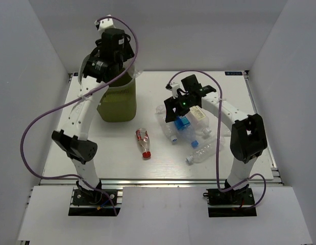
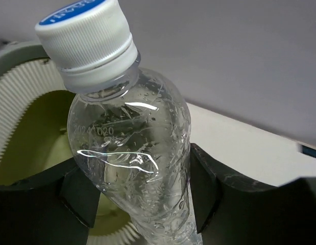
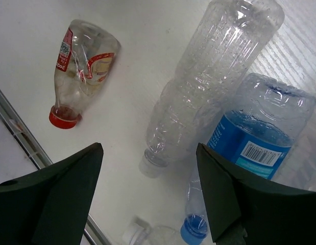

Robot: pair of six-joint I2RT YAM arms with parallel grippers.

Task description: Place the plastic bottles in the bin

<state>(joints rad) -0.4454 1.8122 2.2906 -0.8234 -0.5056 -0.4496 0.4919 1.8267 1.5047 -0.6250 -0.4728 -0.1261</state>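
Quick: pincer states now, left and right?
Left pincer: closed on a white-capped bottle, over the bin.
Right pincer: open, holding nothing.

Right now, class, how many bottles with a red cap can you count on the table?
1. The red-capped bottle lies alone on the table between the bin and the pile of bottles; that pile may hide more caps.

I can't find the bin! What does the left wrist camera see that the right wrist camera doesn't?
Left wrist only: the olive-green plastic bin and a clear white-capped plastic bottle clamped in the left gripper. Right wrist only: a red-capped clear bottle and a blue-labelled clear bottle lying in front of the open right gripper. Both: the white table.
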